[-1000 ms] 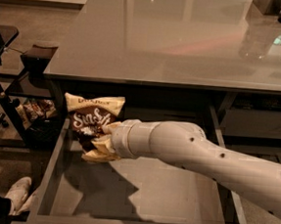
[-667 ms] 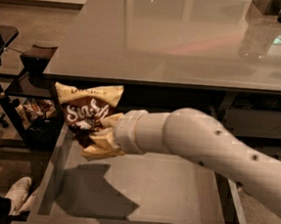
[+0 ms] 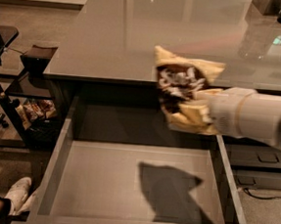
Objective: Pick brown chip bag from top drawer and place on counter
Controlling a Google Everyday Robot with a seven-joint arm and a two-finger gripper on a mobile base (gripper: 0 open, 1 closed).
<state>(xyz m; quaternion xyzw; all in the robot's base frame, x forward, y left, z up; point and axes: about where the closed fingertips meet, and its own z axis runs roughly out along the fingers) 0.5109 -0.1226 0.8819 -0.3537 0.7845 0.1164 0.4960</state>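
Note:
The brown chip bag (image 3: 180, 83), dark brown with cream-yellow ends and white lettering, is held in the air at the counter's front edge, above the back right of the open top drawer (image 3: 100, 184). My gripper (image 3: 192, 108) is shut on the bag, its cream fingers (image 3: 189, 113) clamped on the bag's lower part, with the white arm reaching in from the right. The drawer's grey bottom is bare and shows the shadow of the arm and bag. The glossy grey counter (image 3: 138, 30) lies just behind the bag.
A small black side table (image 3: 34, 58) stands left of the counter, with reddish-white snack packets (image 3: 35, 112) on its lower shelf. A white shoe (image 3: 14, 201) is at the bottom left. Dark drawer fronts (image 3: 261, 161) sit at the right under the arm. Dark objects stand on the counter's far right.
The gripper has lifted the chip bag out of the drawer's back left and carried it up and to the right, to the counter's front edge.

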